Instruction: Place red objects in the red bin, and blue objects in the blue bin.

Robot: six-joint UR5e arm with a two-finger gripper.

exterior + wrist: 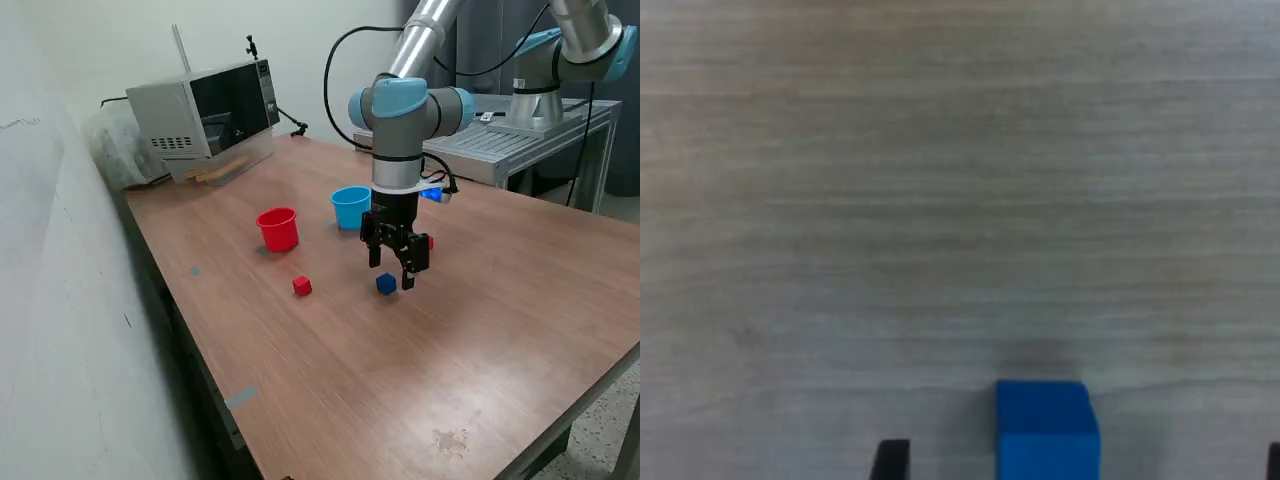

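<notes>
My gripper (pixel 392 272) hangs open just above the wooden table, its fingers straddling a small dark blue cube (pixel 386 284). The wrist view shows that blue cube (pixel 1047 430) between two dark fingertips (pixel 890 460), nearer to one of them and touching neither. One red cube (pixel 302 286) lies on the table toward the exterior view's left of the gripper. A second small red cube (pixel 430 241) peeks out behind the gripper, mostly hidden. The red cup (pixel 278 228) and the light blue cup (pixel 351 207) stand upright farther back, side by side.
A microwave (pixel 205 115) sits at the table's far left corner. My arm's base stands on a metal bench (pixel 520 135) at the back right. The table's front edge (pixel 470 465) runs diagonally near the bottom.
</notes>
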